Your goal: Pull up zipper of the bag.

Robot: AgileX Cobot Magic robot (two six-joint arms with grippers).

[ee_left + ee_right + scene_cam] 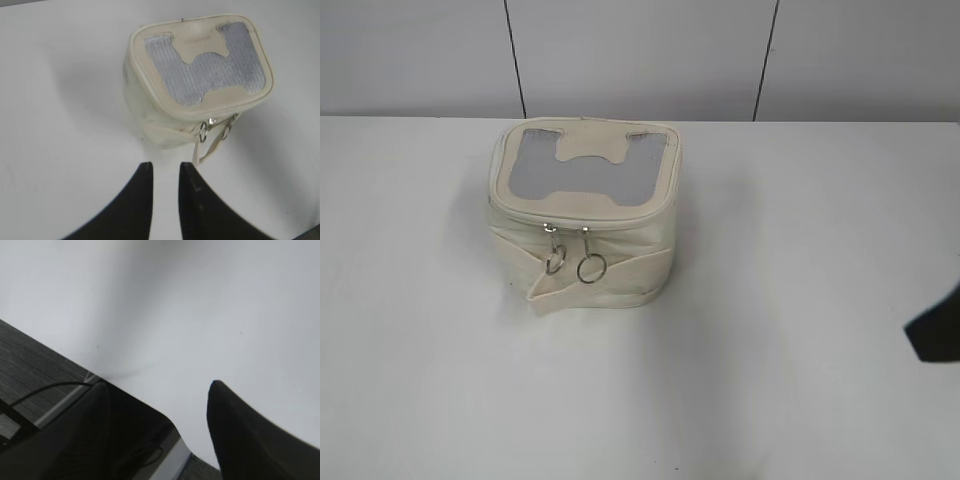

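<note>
While its two dark fingers stand slightly apart with nothing between them, the left gripper hovers just short of the cream bag, which sits upright on the white table. Two silver ring pulls hang side by side from the zipper at the near rim of the grey-windowed lid. Well apart from the bag, the right gripper spreads wide over bare table, holding nothing
</note>
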